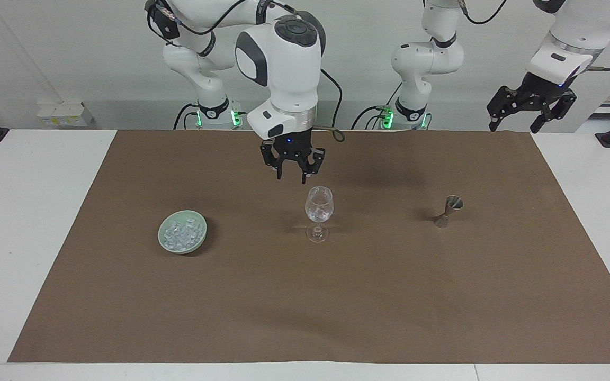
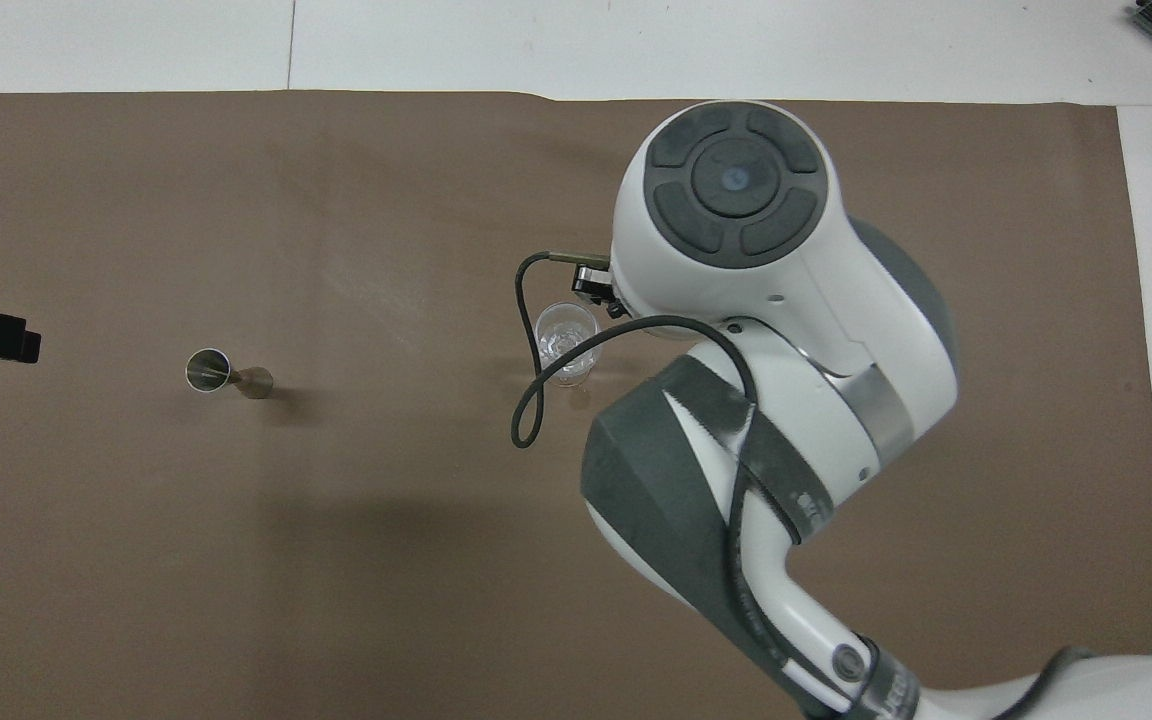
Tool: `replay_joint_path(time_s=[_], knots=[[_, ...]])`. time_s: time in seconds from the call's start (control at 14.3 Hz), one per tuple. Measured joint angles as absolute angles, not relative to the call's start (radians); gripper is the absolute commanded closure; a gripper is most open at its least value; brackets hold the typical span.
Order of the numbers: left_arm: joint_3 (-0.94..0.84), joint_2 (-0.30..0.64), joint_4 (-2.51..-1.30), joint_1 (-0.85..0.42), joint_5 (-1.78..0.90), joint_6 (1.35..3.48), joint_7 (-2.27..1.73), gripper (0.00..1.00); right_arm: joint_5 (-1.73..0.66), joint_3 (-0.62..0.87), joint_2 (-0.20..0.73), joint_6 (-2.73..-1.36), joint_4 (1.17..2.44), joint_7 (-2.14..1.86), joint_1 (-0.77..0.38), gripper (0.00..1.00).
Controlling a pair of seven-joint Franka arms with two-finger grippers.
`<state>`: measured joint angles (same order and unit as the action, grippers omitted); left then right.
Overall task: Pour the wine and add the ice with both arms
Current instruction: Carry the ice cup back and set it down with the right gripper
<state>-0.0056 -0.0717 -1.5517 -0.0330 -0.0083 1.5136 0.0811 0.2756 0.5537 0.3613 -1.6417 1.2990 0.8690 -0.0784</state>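
The right end effector (image 1: 290, 170) hangs in the air with nothing in it, over the brown mat (image 1: 305, 296) between the wine glass (image 1: 319, 213) and the bowl (image 1: 182, 238); its fingers stand a little apart, pointing down. The glass stands upright on the mat near the middle of the surface (image 1: 29, 222), and something clear and glassy lies in the bottom of its cup. The ice (image 1: 183, 232) is heaped in the pale green bowl, which sits on the mat toward the right arm's end of the surface, well apart from the glass. In the overhead view the right arm (image 2: 786, 330) covers the bowl, and the glass (image 2: 566, 340) shows just beside its wrist. A metal jigger (image 1: 448, 210) stands toward the left arm's end, well apart from the glass. The left arm waits, its end effector (image 1: 530, 106) raised over the mat's edge at that end, fingers spread and empty.
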Motion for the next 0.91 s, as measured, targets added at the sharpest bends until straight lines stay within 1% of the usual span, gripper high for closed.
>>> replay_joint_path(time_s=[0.21, 0.56, 0.7, 0.91], knots=[[-0.006, -0.072, -1.552, -0.033, -0.008, 1.514, 0.081, 0.0, 0.166, 0.42, 0.248, -1.624, 1.361, 0.779, -0.076, 0.0], [-0.006, -0.072, -1.552, -0.033, -0.008, 1.514, 0.081, 0.0, 0.062, 0.196, 0.021, -1.603, 1.547, 0.537, -0.074, 0.0], [-0.005, -0.072, -1.552, -0.033, -0.008, 1.514, 0.081, 0.0, 0.059, 0.147, -0.026, -1.571, 1.579, 0.479, -0.074, 0.0], [-0.005, -0.072, -1.552, -0.033, -0.008, 1.514, 0.081, 0.0, 0.049, 0.081, -0.058, -1.542, 1.588, 0.405, -0.075, 0.0]])
